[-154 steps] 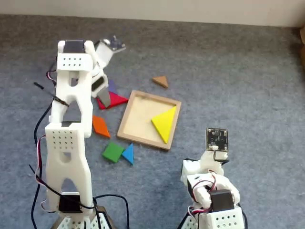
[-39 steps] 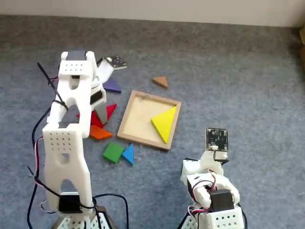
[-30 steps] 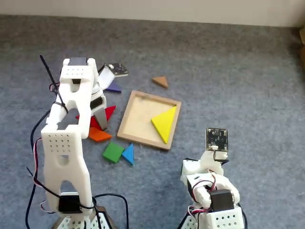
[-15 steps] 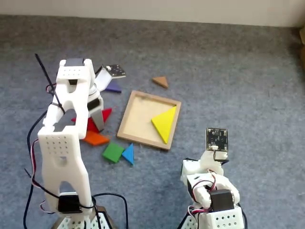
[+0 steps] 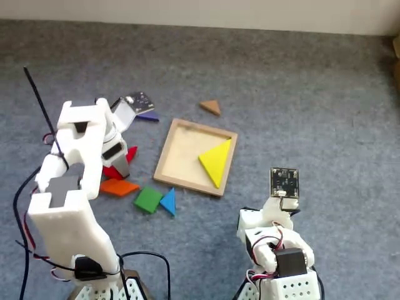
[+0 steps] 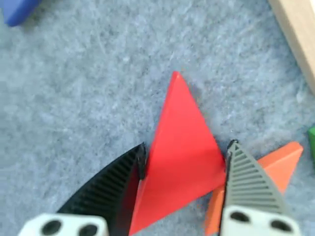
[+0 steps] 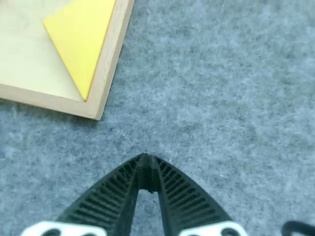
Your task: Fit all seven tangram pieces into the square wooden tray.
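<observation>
The square wooden tray [image 5: 167, 164] lies mid-table with a yellow triangle [image 5: 217, 161] in its right part. My left gripper [image 6: 185, 150] is shut on a red triangle [image 6: 179, 162], its fingers pressing the piece's two sides. In the high view that gripper [image 5: 120, 164] sits left of the tray, the red triangle [image 5: 130, 154] partly hidden under it. An orange piece [image 5: 119, 187] lies against the red one, its edge tucked beneath it [image 6: 275, 164]. My right gripper [image 7: 146, 173] is shut and holds nothing, over bare carpet near the tray's corner [image 7: 96, 110].
A green square [image 5: 148, 199] and a blue triangle [image 5: 168, 201] lie in front of the tray. A brown triangle [image 5: 210, 107] sits behind it, and a purple piece [image 5: 148, 116] behind the left arm. The right arm [image 5: 275, 247] is folded at the front right.
The left arm has drawn back to the left and toward its base, dragging the red triangle away from the tray. The orange piece shifted the same way. The right arm stayed still.
</observation>
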Robot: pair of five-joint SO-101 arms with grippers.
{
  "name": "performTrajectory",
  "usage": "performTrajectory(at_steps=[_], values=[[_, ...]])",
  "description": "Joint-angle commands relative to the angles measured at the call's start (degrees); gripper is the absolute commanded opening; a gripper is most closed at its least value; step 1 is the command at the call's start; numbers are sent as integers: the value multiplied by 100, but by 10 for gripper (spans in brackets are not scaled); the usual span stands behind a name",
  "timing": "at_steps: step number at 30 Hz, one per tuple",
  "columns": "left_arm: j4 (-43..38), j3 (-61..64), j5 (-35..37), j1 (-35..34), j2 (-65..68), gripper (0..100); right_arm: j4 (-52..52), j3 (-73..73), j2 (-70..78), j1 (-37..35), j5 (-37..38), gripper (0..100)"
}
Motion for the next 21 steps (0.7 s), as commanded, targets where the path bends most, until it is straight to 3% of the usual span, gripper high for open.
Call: performTrajectory(at_steps=[1, 12, 21], values=[[-246, 382, -44, -303, -602, 299, -136, 673, -101, 110, 44, 5], [-273, 760, -79, -602, -1077, 306, -136, 673, -101, 110, 44, 5], [-1864, 1648, -378, -681, -1077, 302, -136, 673, -101, 110, 44, 5]])
